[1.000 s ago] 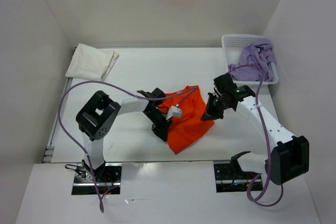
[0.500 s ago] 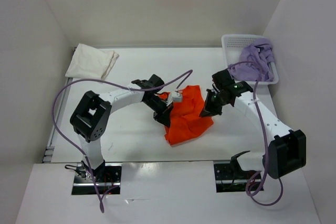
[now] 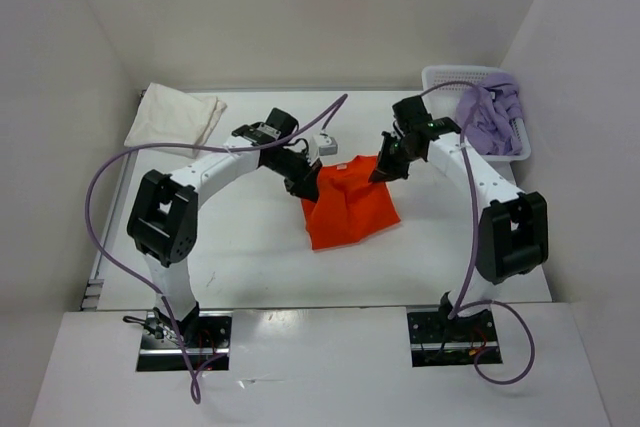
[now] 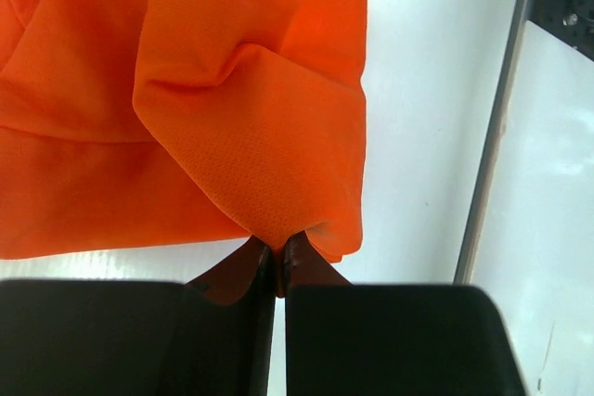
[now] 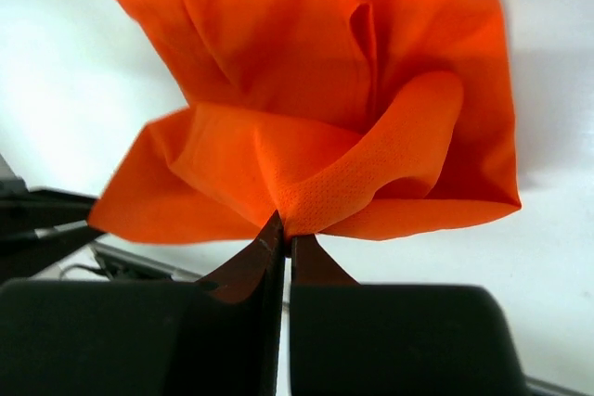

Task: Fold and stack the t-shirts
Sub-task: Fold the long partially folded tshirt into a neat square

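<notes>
Orange t-shirt (image 3: pixel 345 215) gripped at two corners in the middle of the worktop (image 3: pixel 240 247)
Left fingers (image 4: pixel 239 274) are clenched on a fold at its far left corner and right fingers (image 5: pixel 249 266) on a fold at its far right corner, the cloth spreading toward the near edge between them; the cream-white t-shirt (image 3: pixel 175 117) lies folded at the far left, well apart, and the lavender t-shirt (image 3: pixel 487 115) sits bunched in the white basket (image 3: pixel 440 77) at far right
</notes>
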